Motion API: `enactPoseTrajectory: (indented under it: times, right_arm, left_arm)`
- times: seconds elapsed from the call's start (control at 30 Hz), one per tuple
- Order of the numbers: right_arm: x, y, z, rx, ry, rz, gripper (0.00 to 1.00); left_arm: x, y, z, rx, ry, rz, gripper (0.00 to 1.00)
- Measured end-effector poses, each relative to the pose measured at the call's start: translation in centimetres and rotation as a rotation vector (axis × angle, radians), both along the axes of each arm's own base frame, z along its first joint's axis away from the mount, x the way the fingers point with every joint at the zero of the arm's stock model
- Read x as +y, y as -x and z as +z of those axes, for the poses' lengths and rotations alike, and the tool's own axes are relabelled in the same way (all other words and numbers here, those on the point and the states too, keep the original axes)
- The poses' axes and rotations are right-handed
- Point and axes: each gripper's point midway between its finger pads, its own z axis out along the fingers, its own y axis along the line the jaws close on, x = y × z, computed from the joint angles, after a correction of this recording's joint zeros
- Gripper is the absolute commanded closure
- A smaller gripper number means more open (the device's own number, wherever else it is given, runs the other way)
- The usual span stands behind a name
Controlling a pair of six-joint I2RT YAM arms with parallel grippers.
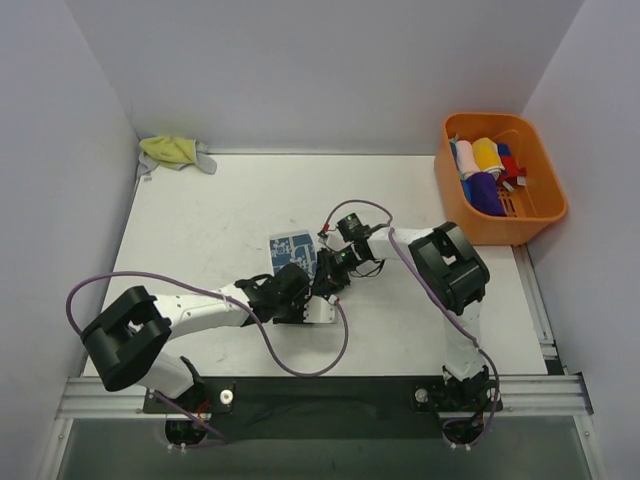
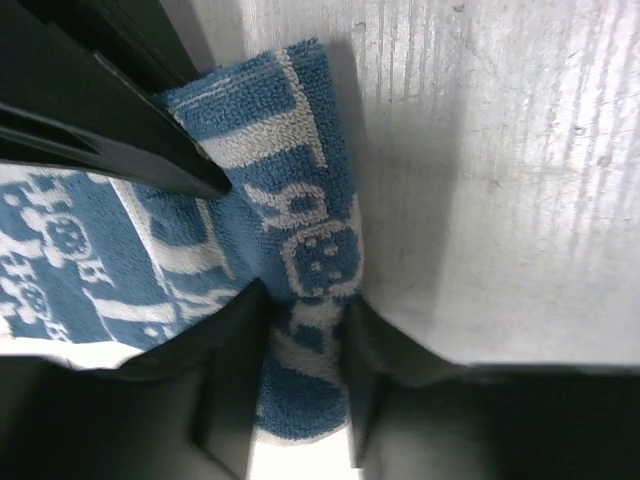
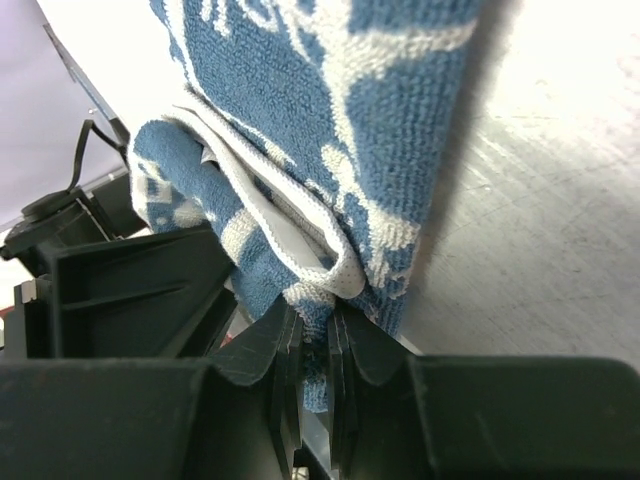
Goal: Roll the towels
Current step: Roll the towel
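From above, the blue towel (image 1: 292,250) is partly hidden under the left gripper (image 1: 305,287) and right gripper (image 1: 328,280). The left wrist view cuts it off at left. What lies in the basket (image 1: 545,215) looks like colourful cloths.

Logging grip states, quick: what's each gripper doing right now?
Left gripper: closed on a fold of the blue-and-white patterned terry towel.
Right gripper: closed on the same towel's edge.

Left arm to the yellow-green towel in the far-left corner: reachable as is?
Probably not yet: left gripper is clamped on the blue-and-white towel. Path to the yellow-green towel looks free, but that corner is far.
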Motion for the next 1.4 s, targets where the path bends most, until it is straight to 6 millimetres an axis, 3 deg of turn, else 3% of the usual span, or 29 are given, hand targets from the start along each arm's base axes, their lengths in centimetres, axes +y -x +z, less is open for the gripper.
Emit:
enactPoseTrajectory:
  times: [0.13,0.17,0.3,0.37,0.53,0.6,0.77,0.9,1.03,1.27,1.4]
  right_arm:
    - [-0.2,-0.2,0.1,0.019,-0.009,-0.011,1.00]
    - [-0.3,-0.3,0.1,0.021,-0.009,-0.014,0.96]
    - [-1.6,-0.4,0.5,0.019,-0.033,-0.046,0.55]
    - [-3.2,-1.1,1.5,-0.017,-0.044,-0.081,0.51]
    - [-7.6,-4.7,4.5,-0.205,-0.062,-0.176,0.48]
    - [-8.4,-5.0,5.9,-0.287,-0.082,-0.178,0.45]
    - [-8.5,-2.4,7.8,-0.423,-0.168,-0.133,0.42]
    - [-8.6,-1.0,7.1,-0.457,-0.181,-0.078,0.42]
    - [-10.0,-0.5,7.0,-0.539,-0.116,0.036,0.43]
    - [-12.9,-0.8,12.2,-0.857,-0.024,0.235,0.43]
    - [-11.9,0.6,13.9,-0.957,-0.005,0.370,0.43]
  left_arm:
    - [-0.3,-0.4,-0.1,-0.003,-0.002,-0.016,1.00]
    - [-0.4,-0.4,-0.1,0.013,0.004,-0.017,1.00]
    - [-0.8,-0.7,0.0,0.114,0.046,-0.036,1.00]
    - [-1.0,-0.9,0.1,0.192,0.069,-0.039,1.00]
    - [-0.9,-0.9,0.1,0.393,0.101,-0.049,1.00]
    - [-0.9,-0.9,0.2,0.475,0.112,-0.051,1.00]
    - [-0.8,-0.9,0.1,0.683,0.151,-0.046,1.00]
    - [-0.7,-0.9,0.1,0.867,0.181,-0.023,1.00]
    - [-0.4,-1.0,0.1,1.015,0.203,0.019,0.97]
    - [0.0,-0.6,0.1,1.187,0.183,0.086,0.94]
    - [0.0,-0.8,0.1,1.254,0.172,0.124,0.94]
